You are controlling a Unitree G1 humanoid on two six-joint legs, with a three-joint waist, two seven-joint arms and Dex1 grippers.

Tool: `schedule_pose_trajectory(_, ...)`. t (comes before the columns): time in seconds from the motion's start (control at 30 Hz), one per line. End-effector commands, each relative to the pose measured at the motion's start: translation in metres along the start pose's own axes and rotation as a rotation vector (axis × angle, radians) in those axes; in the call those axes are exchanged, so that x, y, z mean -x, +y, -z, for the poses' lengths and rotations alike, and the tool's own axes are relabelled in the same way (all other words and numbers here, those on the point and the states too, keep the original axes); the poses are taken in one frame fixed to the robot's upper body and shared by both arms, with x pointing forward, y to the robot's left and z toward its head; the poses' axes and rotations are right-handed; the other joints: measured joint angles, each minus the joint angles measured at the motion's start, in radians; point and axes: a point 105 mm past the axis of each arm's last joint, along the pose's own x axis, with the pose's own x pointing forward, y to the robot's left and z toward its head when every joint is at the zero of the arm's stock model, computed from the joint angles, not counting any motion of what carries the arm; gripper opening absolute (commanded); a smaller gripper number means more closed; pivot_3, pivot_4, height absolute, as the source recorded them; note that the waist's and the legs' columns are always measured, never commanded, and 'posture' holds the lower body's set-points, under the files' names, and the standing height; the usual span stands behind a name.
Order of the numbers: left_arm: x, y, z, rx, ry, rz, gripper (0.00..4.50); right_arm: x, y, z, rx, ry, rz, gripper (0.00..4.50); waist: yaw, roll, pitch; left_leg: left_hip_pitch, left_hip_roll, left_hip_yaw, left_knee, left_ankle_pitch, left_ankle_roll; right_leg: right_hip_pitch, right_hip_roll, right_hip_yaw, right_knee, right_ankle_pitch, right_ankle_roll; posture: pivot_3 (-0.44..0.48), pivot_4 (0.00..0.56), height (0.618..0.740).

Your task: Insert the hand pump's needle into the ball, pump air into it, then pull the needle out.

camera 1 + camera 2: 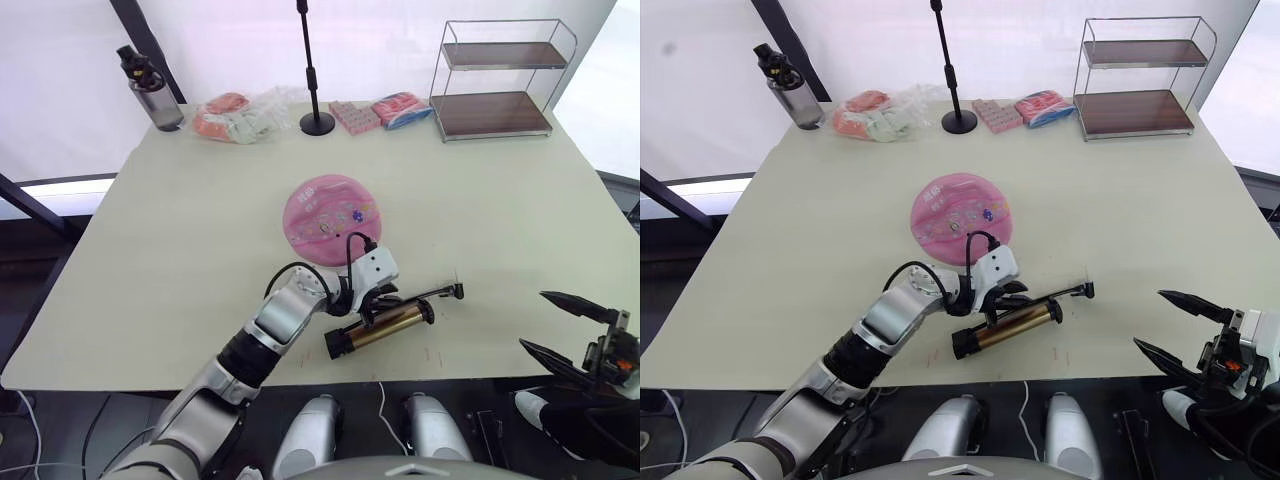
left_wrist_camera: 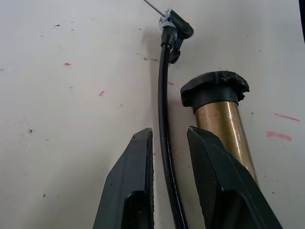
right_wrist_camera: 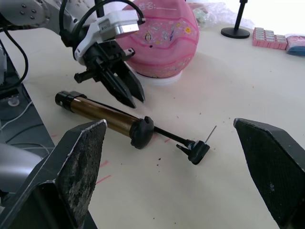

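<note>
A cream tabletop (image 1: 180, 250) with faint red marks near its front edge stands against a white backdrop, with a water bottle (image 1: 150, 92), plastic-wrapped packets (image 1: 240, 115), a black microphone stand (image 1: 313, 70) and a two-tier wire shelf (image 1: 495, 80) along the far side. The pink ball (image 1: 332, 216) sits mid-table, and the hand pump (image 1: 385, 327) lies just in front of it, its hose ending in the needle (image 3: 211, 133) resting on the table. The left gripper (image 2: 169, 143) is narrowly parted around the hose beside the pump barrel, not clamped, while the right gripper (image 1: 560, 322) hangs wide open off the table's front right edge.
</note>
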Motion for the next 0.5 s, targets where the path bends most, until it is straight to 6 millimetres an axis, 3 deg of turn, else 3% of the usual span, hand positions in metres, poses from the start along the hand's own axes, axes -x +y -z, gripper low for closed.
schedule_pose_trajectory(0.03,-0.002,0.005,-0.009,-0.05,-0.01,-0.005,1.24,0.001,-0.003,-0.007,0.036,-0.019,0.008,4.5,0.0,0.0,0.0,0.0,0.0,0.0,0.0,0.0,0.0,0.0,0.0,0.0,0.0,0.0,0.0,0.0,0.15,0.74)
schedule_pose_trajectory(0.5,-0.016,0.007,-0.017,-0.068,-0.022,0.026,1.24,0.001,-0.005,-0.008,0.047,-0.027,0.03,4.5,0.001,0.0,0.0,0.0,0.0,0.0,0.0,0.0,0.0,0.0,0.0,0.0,0.0,0.0,0.0,0.0,0.15,0.74)
